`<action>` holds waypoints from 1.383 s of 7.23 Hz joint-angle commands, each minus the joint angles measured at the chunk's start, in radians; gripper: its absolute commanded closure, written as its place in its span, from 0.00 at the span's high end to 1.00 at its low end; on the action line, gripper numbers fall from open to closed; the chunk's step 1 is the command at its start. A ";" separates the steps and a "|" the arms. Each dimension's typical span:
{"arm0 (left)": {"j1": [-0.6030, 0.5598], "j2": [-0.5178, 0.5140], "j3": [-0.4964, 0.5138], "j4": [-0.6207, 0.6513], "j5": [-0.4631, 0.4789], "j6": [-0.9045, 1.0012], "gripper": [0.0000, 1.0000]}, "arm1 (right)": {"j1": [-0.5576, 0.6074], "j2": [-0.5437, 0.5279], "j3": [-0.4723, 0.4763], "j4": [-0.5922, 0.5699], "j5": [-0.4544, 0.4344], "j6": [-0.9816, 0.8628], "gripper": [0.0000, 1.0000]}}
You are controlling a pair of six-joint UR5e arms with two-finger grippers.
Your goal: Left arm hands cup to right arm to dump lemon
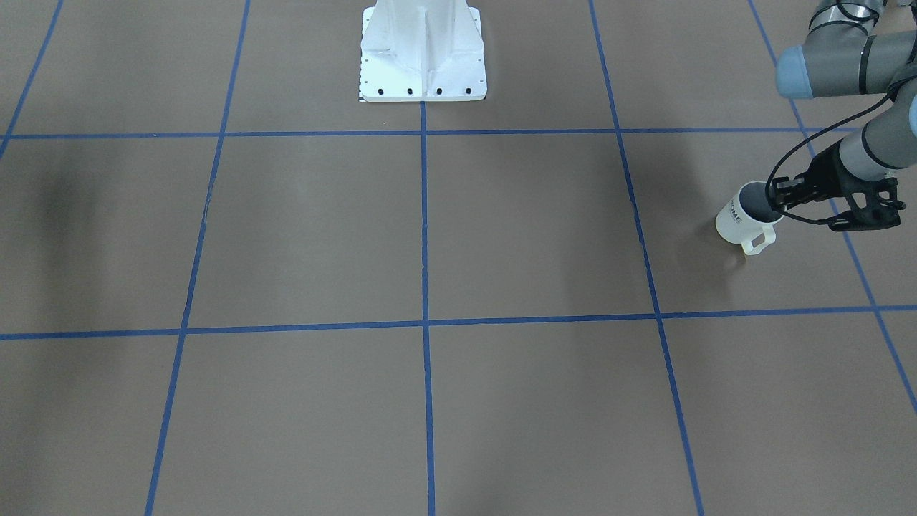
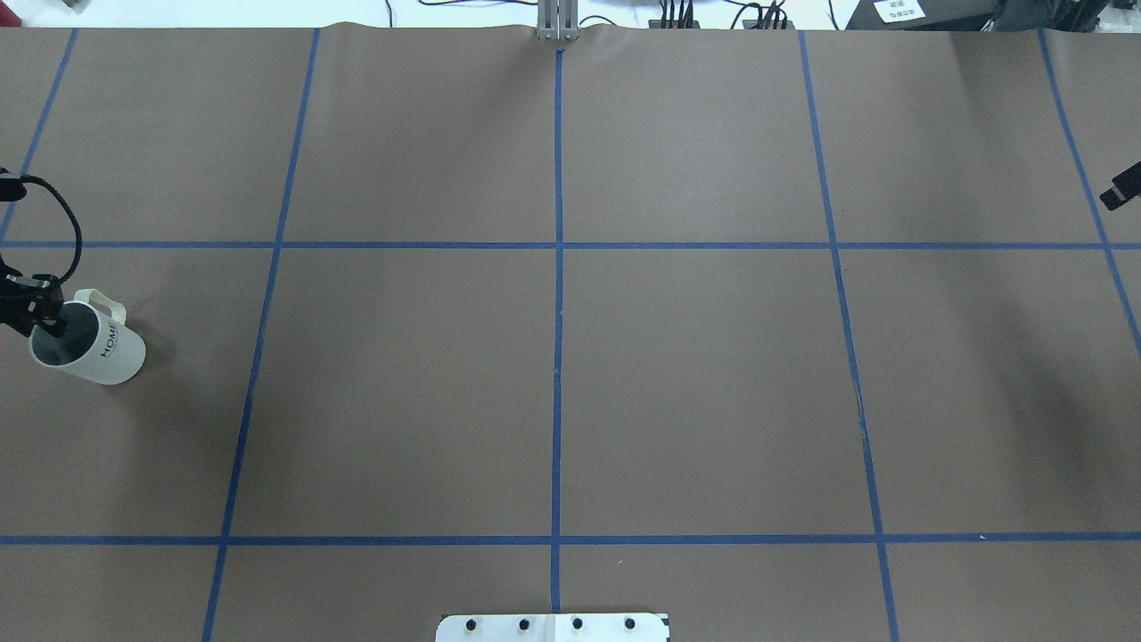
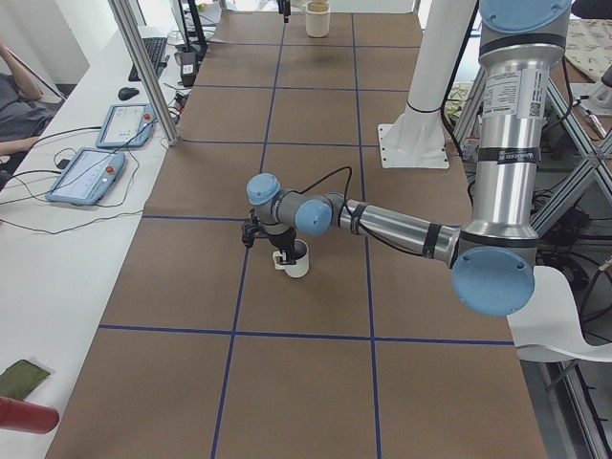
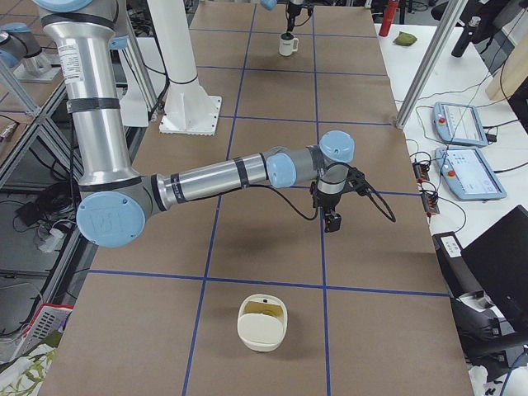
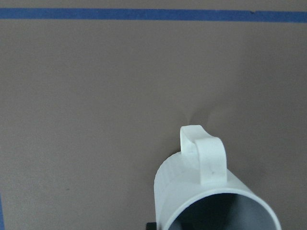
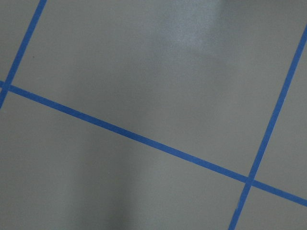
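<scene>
We find the cup [image 1: 734, 222] at the far left end of the surface [image 2: 695, 383], standing with its long axis roughly upright and its mouth facing up. The left gripper [image 1: 779, 197] comes down onto it from the outer side and looks pinched on the rim, with one finger inside the mouth and one outside. The body of the cup therefore lies inward from the gripper, toward the middle of the surface. The handle [image 1: 758, 241] points away from the robot, clear of the pinch. The right gripper [image 4: 332, 216] hangs pointing down at the opposite end, well apart from the cup, and we cannot tell whether it is open or closed. The left arm is by far the nearer, so we judge the handover depends on carrying the cup across toward the centre. The cup is smooth glazed cream-white, grey inside, with black lettering and a squarish loop handle; it is hard and likely slippery. We cannot see the lemon, since only part of the inside shows. The surface is matte brown with blue tape lines [image 2: 557, 357]. A cream tub [image 4: 262, 326] with something yellowish inside sits near the right arm.
</scene>
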 commanded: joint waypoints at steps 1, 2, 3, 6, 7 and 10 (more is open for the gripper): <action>-0.002 0.017 -0.048 0.000 0.005 0.004 1.00 | 0.000 -0.002 -0.004 -0.002 0.000 0.000 1.00; -0.008 0.023 -0.075 0.000 0.050 0.004 1.00 | 0.000 -0.002 -0.005 -0.002 0.000 0.000 1.00; -0.008 0.020 -0.074 -0.003 0.116 -0.005 1.00 | 0.000 -0.003 -0.005 -0.002 0.000 0.000 1.00; -0.045 -0.078 -0.068 -0.044 0.137 -0.054 1.00 | 0.003 -0.017 -0.005 -0.005 -0.003 0.003 1.00; -0.095 -0.087 -0.050 -0.073 0.147 -0.033 1.00 | 0.003 -0.037 -0.007 -0.003 -0.006 0.021 1.00; -0.305 -0.150 0.120 -0.063 0.147 0.359 1.00 | 0.085 -0.115 -0.001 0.003 -0.007 0.002 1.00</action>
